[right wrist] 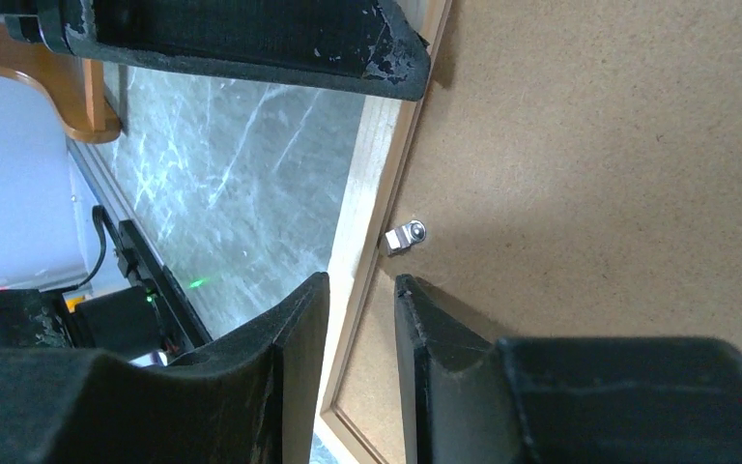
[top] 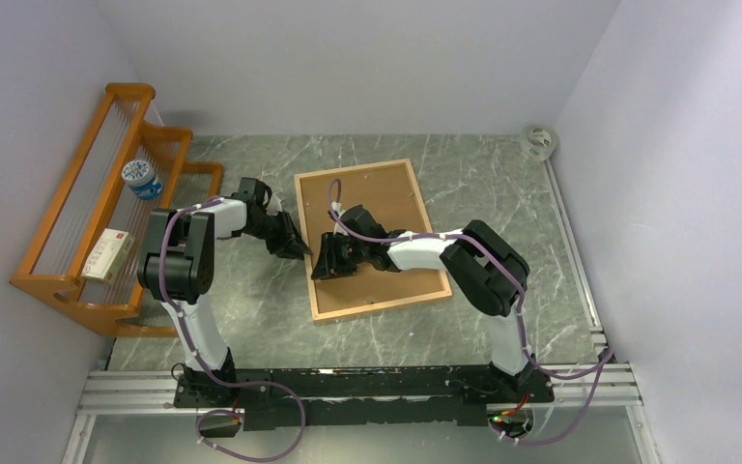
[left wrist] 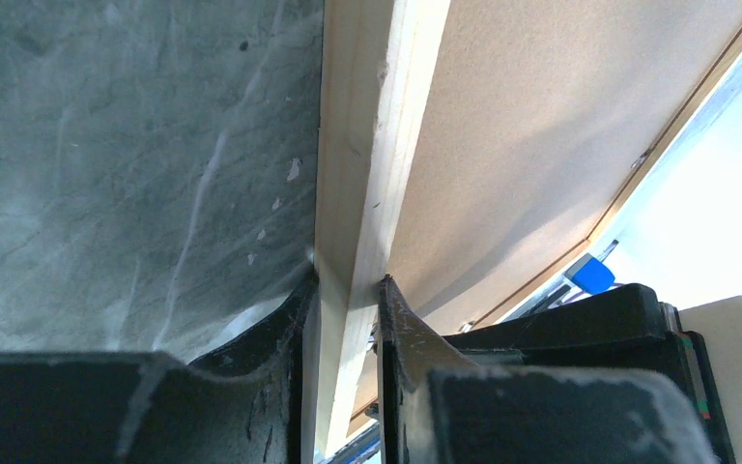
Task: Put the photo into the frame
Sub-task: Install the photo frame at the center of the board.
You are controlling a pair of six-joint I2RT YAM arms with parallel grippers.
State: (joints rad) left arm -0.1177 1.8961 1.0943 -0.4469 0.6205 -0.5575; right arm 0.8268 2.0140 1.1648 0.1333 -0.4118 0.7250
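Inside the left claw (left wrist: pixel 348 285) sits the frame (left wrist: pixel 367 145) — clamped.

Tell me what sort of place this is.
Probably a robot test cell: bare white walls box in a marble-look table, and a metal rail at its near edge carries two arms.

Grey marble table (top: pixel 251 324), white walls (top: pixel 348 58), orange rack (top: pixel 58 287) at left

Pale bare-wood frame (left wrist: pixel 362 193), matt brown hardboard backing (right wrist: pixel 618 145), glossy marbled table (left wrist: pixel 106 145)
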